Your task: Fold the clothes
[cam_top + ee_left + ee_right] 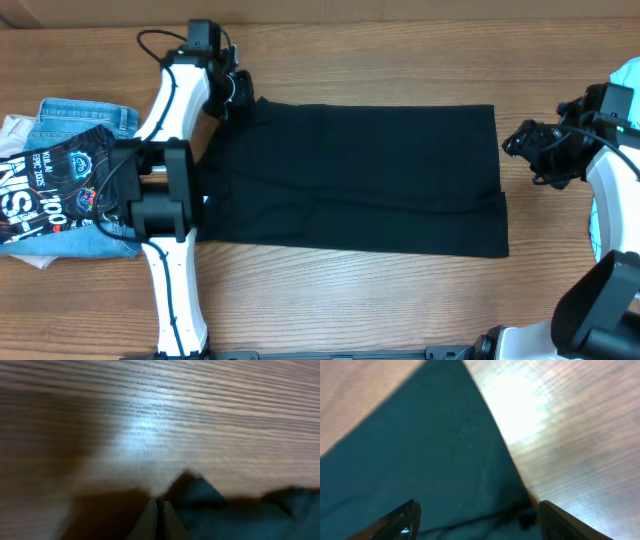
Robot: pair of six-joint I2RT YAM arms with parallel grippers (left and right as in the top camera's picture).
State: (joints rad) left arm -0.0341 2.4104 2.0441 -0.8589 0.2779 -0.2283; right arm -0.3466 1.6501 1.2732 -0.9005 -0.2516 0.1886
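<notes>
A black garment [360,180] lies spread flat across the middle of the wooden table. My left gripper [236,92] is at its far left corner. In the left wrist view its jaws [158,510] are pressed together low over the wood, and the cloth's corner [200,492] lies just to their right, with no cloth seen between the fingers. My right gripper [518,142] is at the garment's right edge. In the right wrist view its jaws [479,515] are wide open, with the cloth's edge [435,445] below and between them.
A pile of other clothes sits at the left edge: blue jeans [85,115] under a black printed shirt [55,185]. A light blue object [625,75] shows at the right edge. Bare wood [350,300] runs along the front.
</notes>
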